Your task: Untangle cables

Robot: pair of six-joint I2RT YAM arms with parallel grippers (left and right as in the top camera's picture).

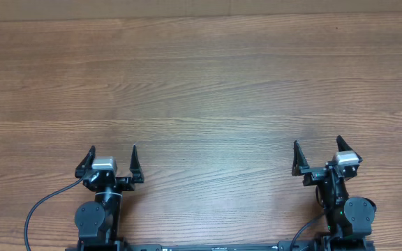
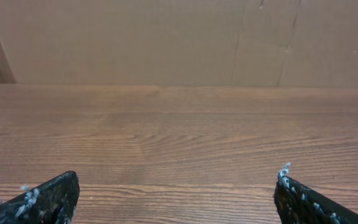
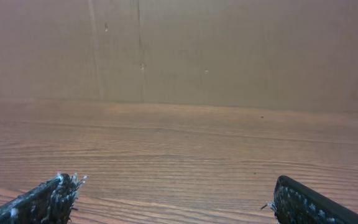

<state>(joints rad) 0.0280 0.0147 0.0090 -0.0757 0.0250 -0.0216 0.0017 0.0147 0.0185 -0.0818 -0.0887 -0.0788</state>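
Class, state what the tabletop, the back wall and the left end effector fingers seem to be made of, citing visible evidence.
Tabletop: wood or wood-look laminate, matte; long brown grain lines.
Back wall: probably cardboard, dull tan; creases and a seam.
Left end effector fingers: black rubber or plastic, rough-textured; pale fluff clings to them.

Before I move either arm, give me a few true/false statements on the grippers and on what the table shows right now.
1. The left gripper and the right gripper both stand open. True.
2. The left gripper holds a thin cord. False: nothing is between its fingers.
3. A tangle of thin cords lies mid-table. False: no view shows any; the table shows only bare wood there.
4. A thick black cable curves out from the left arm. True.
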